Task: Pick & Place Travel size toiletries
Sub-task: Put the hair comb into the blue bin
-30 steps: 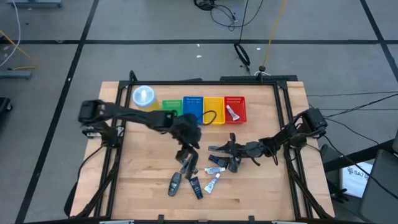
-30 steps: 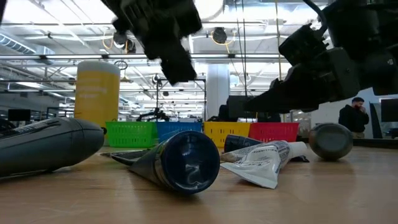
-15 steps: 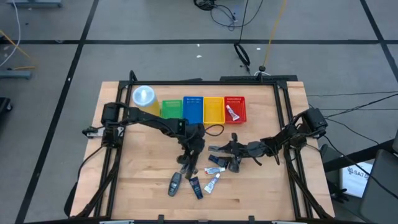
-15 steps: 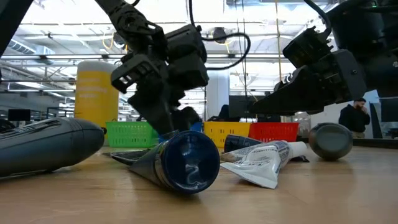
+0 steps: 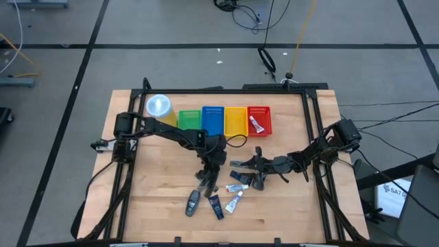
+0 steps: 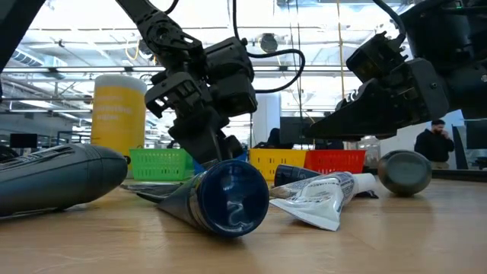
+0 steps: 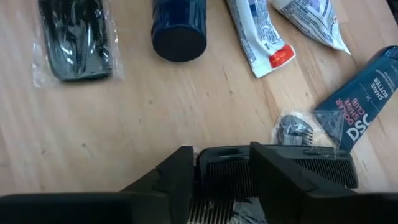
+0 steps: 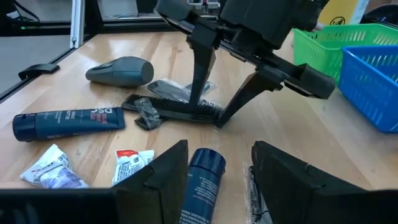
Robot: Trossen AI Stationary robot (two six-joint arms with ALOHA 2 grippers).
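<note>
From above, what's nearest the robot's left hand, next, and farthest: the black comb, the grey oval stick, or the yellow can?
1. Black comb: right under the left hand, mid-table.
2. Grey oval stick: a bit farther, toward the table's front edge.
3. Yellow can: farthest, at the back left corner.

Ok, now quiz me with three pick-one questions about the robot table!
1. Where is the left hand?
A. over the red basket
B. down at the black comb
C. off the table

2. What colour is the tall canister?
A. yellow
B. purple
C. black

3. How is the right hand?
A. shut on the canister
B. shut on a basket
C. open, holding nothing

Answers:
1. B: both wrist views show that hand down at the comb.
2. A: its body is yellow and its lid is white.
3. C: its fingers stand apart and nothing is gripped between them.
</note>
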